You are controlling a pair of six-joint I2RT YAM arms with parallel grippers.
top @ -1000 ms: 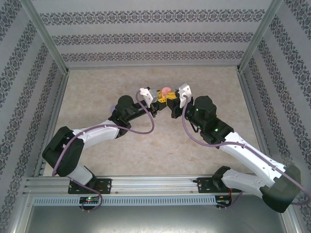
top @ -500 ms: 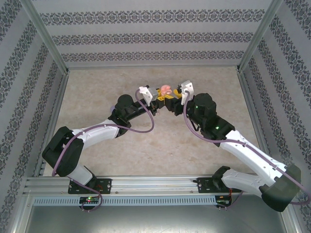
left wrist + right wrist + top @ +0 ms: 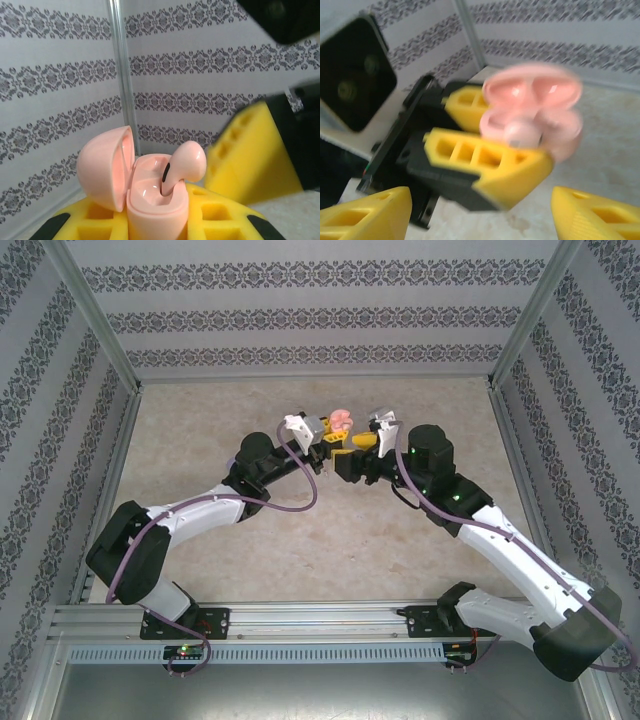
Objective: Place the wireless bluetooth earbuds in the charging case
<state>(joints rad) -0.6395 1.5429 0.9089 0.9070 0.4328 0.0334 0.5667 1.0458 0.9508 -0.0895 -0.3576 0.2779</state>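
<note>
The glossy pale pink rounded plastic charging case [image 3: 152, 207] stands upright, its domed lid [image 3: 105, 170] hinged fully back, clamped in the left gripper [image 3: 155, 227]. One pale pink stemmed earbud [image 3: 189, 161] stands stem-down in a well, its bulb protruding above the rim.

Two robot arms, the left arm [image 3: 200, 510] and right arm [image 3: 520, 560], have white shells, black joints and trailing purple cables [image 3: 300, 502]. Small green lights [image 3: 455, 497] glow on the right arm. The left tool [image 3: 335, 432] and right tool [image 3: 355, 453] carry yellow gridded fingers [image 3: 370, 215].
</note>
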